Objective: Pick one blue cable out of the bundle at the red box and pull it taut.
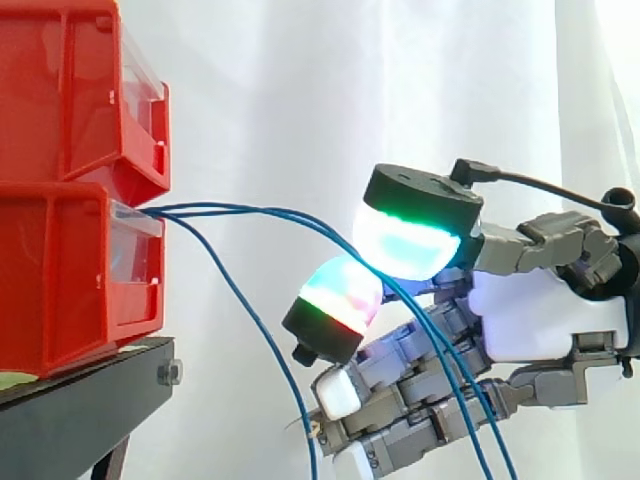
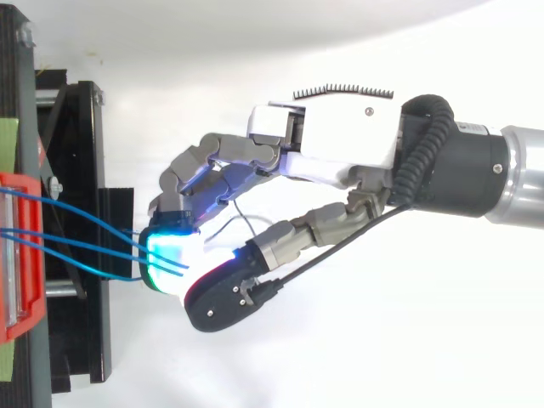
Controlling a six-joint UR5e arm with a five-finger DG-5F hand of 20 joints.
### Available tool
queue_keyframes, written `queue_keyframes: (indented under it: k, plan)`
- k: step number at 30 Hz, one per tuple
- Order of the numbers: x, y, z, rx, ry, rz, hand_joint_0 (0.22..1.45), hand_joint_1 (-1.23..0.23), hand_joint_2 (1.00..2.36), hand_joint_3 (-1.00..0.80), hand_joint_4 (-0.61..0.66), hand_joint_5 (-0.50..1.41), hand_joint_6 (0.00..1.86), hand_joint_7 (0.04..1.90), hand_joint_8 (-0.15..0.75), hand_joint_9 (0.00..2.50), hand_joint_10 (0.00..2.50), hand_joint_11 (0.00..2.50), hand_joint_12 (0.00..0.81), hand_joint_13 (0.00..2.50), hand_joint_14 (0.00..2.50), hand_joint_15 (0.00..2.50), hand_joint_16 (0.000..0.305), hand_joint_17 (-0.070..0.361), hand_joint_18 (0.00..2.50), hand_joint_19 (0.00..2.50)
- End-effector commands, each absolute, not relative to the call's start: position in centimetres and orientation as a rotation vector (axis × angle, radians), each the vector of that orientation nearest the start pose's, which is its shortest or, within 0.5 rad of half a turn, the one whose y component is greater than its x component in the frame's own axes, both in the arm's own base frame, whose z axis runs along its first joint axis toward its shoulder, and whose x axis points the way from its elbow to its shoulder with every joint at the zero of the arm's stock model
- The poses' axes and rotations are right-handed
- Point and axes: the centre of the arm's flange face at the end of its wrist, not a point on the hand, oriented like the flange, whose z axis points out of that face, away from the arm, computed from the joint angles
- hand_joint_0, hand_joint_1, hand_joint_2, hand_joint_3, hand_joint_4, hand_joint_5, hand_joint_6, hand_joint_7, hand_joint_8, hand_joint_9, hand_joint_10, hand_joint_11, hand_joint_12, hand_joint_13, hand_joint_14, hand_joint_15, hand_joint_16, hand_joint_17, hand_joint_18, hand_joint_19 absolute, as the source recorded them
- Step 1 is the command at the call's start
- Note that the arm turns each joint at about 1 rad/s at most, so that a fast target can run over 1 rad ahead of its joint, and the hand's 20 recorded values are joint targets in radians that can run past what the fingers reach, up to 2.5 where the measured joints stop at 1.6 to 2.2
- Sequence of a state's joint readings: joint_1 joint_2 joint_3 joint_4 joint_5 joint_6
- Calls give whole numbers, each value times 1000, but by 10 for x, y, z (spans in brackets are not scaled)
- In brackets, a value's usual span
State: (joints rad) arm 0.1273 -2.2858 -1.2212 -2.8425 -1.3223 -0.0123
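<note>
At the left of the scene, two moulded red plastic bins stack on a black stand (image 1: 80, 400), and the blue cables (image 1: 240, 209) come out of the clear front lip of the lower red box (image 1: 70, 280). They are thin, smooth and round, and they run right in a shallow arc to the hand (image 2: 340, 136), which reaches in from the right before the white curtain (image 1: 300, 100). The hand is closed in a pinch: two thick, rounded, glowing pads (image 1: 405, 240) meet with the strands between them, and the other grey fingers curl underneath out of the way. More than one strand seems to pass through the pinch, then hangs slack down across the fingers. Another strand (image 1: 255, 320) drops free from the box, left of the hand, outside the grip. The pinch sits near the box, probably because the strands lie close together there; the soft-looking pads suit so slippery a wire. Judging by the sag, nothing is taut yet, and singling out one cable looks unfinished.
</note>
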Motion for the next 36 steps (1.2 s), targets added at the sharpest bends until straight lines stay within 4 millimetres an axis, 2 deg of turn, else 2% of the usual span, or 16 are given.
queue_keyframes:
  k: [1,10,13,18,21,28,36]
  plan:
    - [749,-63,238,1293,1178,1070,761,-862,1000,-500,22,-197,937,965,307,701,11,572,390,442,5,151,54,121,516,47]
    - [749,-63,238,1293,1178,1070,735,-850,1000,-500,59,-197,939,930,312,783,14,694,390,454,5,162,54,121,515,56]
    - [749,-63,238,1293,1178,1070,730,-899,1000,-500,71,-194,935,914,310,777,12,685,391,456,5,158,54,121,516,46]
    - [748,-63,237,1294,1179,1069,663,-924,1000,-500,82,-194,934,914,306,770,15,679,389,455,6,163,54,121,517,58]
    - [749,-63,238,1293,1178,1070,603,-872,1000,-500,90,-194,933,912,312,799,15,714,390,458,6,176,54,122,517,75]
    - [749,-63,238,1293,1178,1070,570,-830,1000,-500,106,-194,932,877,326,991,10,1076,392,520,7,220,55,124,525,108]
    - [751,-63,242,1288,1171,1076,570,-813,1000,-500,110,-194,926,873,322,1060,5,1188,397,542,9,242,55,124,526,119]
